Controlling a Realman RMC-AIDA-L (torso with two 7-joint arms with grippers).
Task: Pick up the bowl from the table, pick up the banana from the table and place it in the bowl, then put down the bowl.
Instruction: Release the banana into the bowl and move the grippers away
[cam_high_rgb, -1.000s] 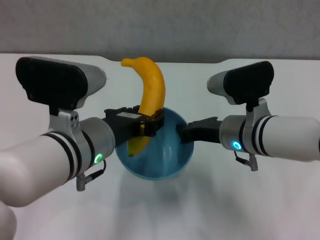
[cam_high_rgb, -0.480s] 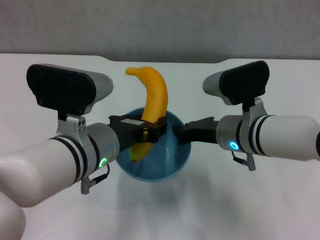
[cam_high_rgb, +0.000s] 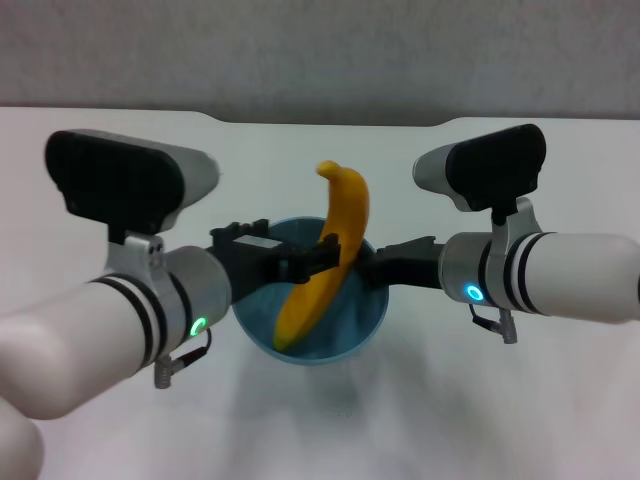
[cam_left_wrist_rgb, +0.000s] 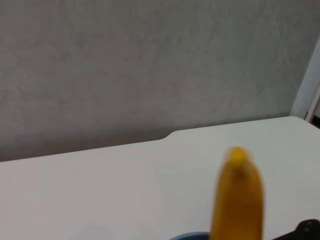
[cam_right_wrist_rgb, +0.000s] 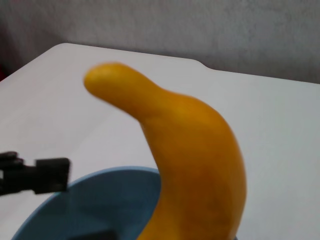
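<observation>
Banana (cam_high_rgb: 322, 270) has tipped right, now leaning in bowl (cam_high_rgb: 355, 325); left gripper (cam_high_rgb: 312, 260) jaws open, right gripper (cam_high_rgb: 368, 266) jaws clamp the rim; bowl rigid, slick, banana soft.

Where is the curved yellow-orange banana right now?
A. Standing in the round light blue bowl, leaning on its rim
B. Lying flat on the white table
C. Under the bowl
A: the curved yellow-orange banana has its lower end inside the round light blue bowl, top sticking out.

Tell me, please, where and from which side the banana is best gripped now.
Probably the banana's middle, across its narrow width, coming from the robot's left as the left gripper stands. It leans tilted in the bowl: lower end inside, upper half clear above the rim.
</observation>
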